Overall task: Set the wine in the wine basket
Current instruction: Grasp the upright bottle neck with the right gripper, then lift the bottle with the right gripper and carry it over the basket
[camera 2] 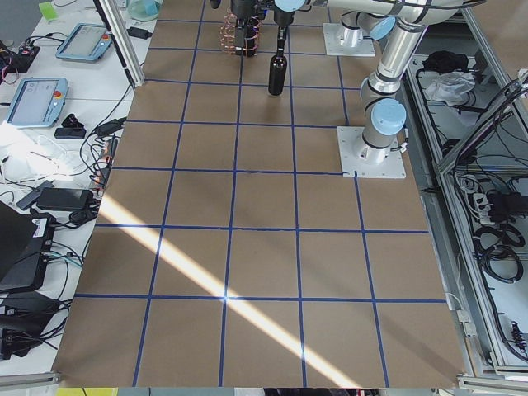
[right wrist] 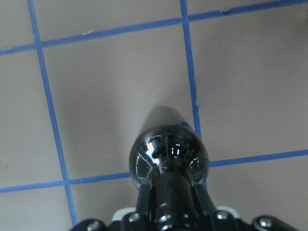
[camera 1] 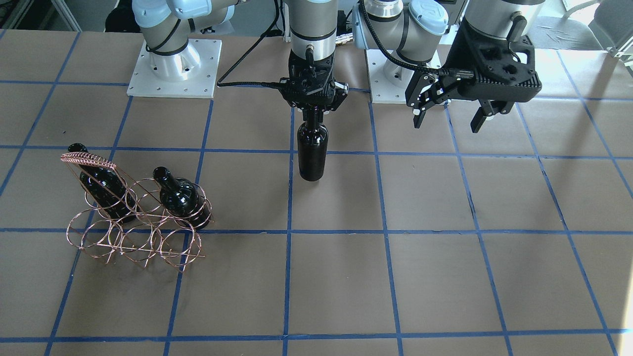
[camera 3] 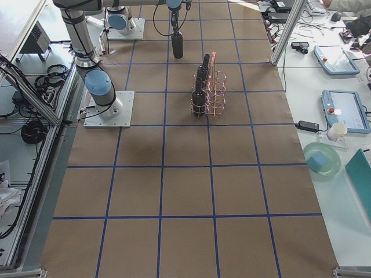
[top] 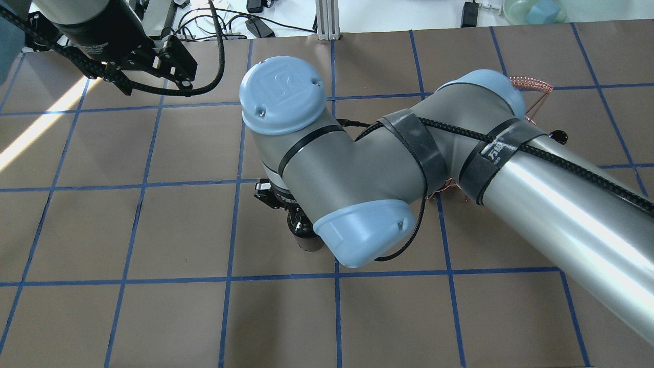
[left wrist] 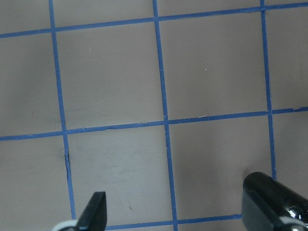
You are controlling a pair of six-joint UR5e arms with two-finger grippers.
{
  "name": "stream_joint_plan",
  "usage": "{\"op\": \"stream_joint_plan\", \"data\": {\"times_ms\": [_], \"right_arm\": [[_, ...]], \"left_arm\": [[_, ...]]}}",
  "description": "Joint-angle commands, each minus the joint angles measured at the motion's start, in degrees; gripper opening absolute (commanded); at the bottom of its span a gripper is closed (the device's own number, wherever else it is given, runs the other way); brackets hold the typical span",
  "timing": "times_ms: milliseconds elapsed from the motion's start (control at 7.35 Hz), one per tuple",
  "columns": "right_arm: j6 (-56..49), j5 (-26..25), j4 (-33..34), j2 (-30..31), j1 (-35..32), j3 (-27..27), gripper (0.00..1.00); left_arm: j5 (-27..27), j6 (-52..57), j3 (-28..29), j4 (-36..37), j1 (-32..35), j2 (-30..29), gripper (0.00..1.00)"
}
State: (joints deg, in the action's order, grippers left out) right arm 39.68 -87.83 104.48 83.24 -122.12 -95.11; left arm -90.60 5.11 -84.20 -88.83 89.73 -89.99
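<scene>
My right gripper (camera 1: 312, 110) is shut on the neck of a nearly black wine bottle (camera 1: 312, 153) and holds it upright over the middle of the table. The right wrist view shows the bottle's shoulder (right wrist: 168, 154) just below the fingers. I cannot tell whether its base touches the table. The copper wire wine basket (camera 1: 133, 222) stands at the left of the front-facing view, well apart from the held bottle. Two more black bottles (camera 1: 101, 180) (camera 1: 178, 195) lean in its upper rings. My left gripper (camera 1: 447, 116) is open and empty, raised above the table near its base.
The table (camera 1: 445, 277) is brown paper with a blue tape grid. The two arm base plates (camera 1: 173, 69) sit at the robot's edge. In the overhead view my right arm (top: 357, 168) hides most of the basket, and only the handle coil (top: 531, 84), a bottle's tip and bits of the wire rings show.
</scene>
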Motion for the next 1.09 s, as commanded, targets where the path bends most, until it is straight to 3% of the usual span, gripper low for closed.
{"op": "stream_joint_plan", "data": {"times_ms": [0, 272, 408, 544, 816, 952], "right_arm": [[-5.81, 0.29, -9.6, 3.75, 6.5, 5.01, 0.07], [-17.73, -0.31, -16.38, 7.98, 16.78, 5.02, 0.05], [-22.84, -3.89, -17.02, 10.17, 21.7, 5.29, 0.05], [-29.15, -4.27, -18.07, 11.32, 28.19, 5.29, 0.06], [-41.36, -1.29, -20.19, 11.42, 39.45, 6.25, 0.06], [-42.04, -1.03, -20.19, 10.99, 41.42, 7.91, 0.06]], "left_arm": [[-0.1, 0.16, -0.17, 0.32, 0.01, 0.26, 1.0], [-0.19, 0.16, -0.17, 0.06, 0.01, 0.61, 1.0], [-0.28, 0.16, -0.26, -0.12, 0.01, 0.78, 1.0], [-0.28, 0.08, -0.26, -0.03, 0.01, 0.78, 1.0], [-0.28, -0.1, -0.26, -0.12, 0.01, 0.87, 1.0], [-0.28, -0.19, -0.26, -0.12, 0.01, 0.87, 1.0]]}}
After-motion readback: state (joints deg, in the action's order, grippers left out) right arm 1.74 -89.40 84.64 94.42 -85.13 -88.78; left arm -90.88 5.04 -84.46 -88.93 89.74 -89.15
